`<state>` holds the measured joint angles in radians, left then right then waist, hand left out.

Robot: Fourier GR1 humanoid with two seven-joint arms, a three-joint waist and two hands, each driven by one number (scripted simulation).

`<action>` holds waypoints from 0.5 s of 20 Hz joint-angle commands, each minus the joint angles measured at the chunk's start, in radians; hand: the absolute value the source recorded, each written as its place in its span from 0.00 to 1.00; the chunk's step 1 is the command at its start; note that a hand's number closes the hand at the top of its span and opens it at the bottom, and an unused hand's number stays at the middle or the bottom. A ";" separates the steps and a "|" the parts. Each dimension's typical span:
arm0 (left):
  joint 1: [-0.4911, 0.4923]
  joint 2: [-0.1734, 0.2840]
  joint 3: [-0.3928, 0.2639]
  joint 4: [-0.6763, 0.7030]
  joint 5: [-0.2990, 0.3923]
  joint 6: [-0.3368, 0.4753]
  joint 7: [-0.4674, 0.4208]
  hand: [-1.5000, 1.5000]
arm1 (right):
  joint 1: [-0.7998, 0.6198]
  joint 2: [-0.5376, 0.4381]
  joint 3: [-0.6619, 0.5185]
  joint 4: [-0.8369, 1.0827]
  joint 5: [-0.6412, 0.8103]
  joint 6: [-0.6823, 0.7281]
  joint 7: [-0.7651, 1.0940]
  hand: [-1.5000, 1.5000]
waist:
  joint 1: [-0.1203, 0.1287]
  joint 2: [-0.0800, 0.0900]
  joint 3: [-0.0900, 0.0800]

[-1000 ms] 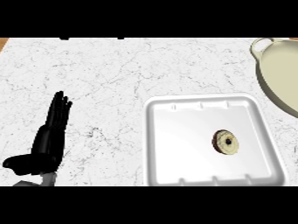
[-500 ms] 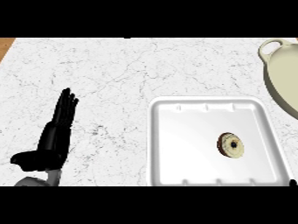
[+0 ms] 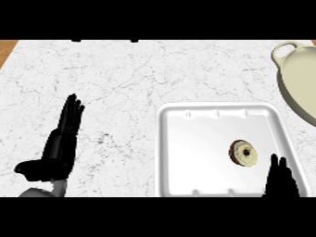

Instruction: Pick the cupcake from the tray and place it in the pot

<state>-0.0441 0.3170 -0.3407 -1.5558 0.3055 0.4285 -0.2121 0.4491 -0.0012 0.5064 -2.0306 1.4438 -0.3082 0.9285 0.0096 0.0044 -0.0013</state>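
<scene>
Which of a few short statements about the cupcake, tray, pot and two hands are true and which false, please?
1. The cupcake lies in the tray. True.
2. The pot already holds the cupcake. False: no cupcake shows in the pot; it is in the tray.
3. The right hand shows at the lower edge, just below and right of the cupcake, fingers straight. True.
4. The left hand is curled round the cupcake. False: it rests open on the counter, left of the tray.
5. The pot stands left of the tray. False: it is at the upper right, cut off by the edge.
</scene>
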 commanded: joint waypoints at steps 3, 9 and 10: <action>0.016 -0.007 0.054 0.010 -0.020 -0.057 0.001 0.50 | -0.143 0.001 -0.047 0.162 -0.077 -0.025 0.058 0.00 | -0.009 -0.004 0.001; -0.027 -0.055 0.105 0.067 -0.050 -0.096 0.006 0.50 | -0.243 0.001 -0.111 0.253 -0.092 -0.006 0.045 0.00 | -0.011 -0.004 0.001; 0.070 -0.032 0.085 -0.035 -0.049 -0.098 0.025 0.50 | -0.210 0.001 -0.103 0.279 -0.093 -0.052 0.037 0.00 | -0.008 -0.005 0.001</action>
<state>-0.0271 0.2804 -0.2754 -1.5507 0.2591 0.3671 -0.1951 0.2504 -0.0026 0.4250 -1.8282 1.3637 -0.3042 0.9641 0.0012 0.0000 -0.0003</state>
